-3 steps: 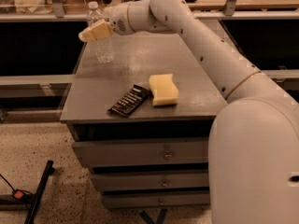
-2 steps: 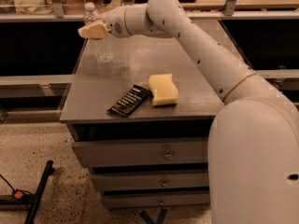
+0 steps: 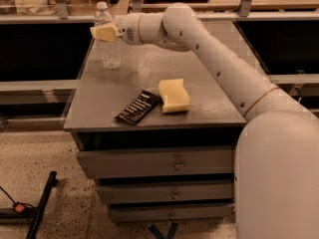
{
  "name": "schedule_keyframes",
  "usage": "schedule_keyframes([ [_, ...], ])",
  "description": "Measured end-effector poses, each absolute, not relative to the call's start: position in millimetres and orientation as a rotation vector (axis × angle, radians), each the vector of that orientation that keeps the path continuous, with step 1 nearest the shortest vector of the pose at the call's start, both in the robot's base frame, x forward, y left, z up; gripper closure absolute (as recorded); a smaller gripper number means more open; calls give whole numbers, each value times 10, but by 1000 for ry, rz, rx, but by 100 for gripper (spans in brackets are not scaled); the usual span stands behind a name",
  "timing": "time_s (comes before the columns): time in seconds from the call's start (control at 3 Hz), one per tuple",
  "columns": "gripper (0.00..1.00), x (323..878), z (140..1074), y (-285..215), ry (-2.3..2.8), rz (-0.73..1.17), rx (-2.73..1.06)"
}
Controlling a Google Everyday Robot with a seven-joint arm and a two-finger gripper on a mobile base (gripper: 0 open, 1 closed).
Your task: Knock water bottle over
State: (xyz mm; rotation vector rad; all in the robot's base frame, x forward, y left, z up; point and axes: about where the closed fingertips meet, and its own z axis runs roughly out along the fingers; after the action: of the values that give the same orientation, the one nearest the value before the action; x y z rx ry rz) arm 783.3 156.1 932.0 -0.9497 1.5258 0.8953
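The water bottle (image 3: 109,54) stands upright in the upper left of the frame, near the far left corner of the grey cabinet top (image 3: 209,103). The gripper (image 3: 103,33) sits against its label band; how far open it is I cannot tell. Compared with 1 second ago, it is just as upright and the gripper has barely shifted.

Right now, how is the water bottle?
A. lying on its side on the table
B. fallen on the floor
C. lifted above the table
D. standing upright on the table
D: the water bottle stands upright near the far left corner of the table, with the gripper at its upper part.
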Motion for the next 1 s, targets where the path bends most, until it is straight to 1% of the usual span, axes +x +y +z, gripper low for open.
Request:
schedule_keyframes([
  [0.33,87,7861,9488,1272,1566,792,-987],
  [0.67,87,7884,9653,946,1644,590,-1125],
  [1.0,94,7973,9667,681,1695,397,-1296],
])
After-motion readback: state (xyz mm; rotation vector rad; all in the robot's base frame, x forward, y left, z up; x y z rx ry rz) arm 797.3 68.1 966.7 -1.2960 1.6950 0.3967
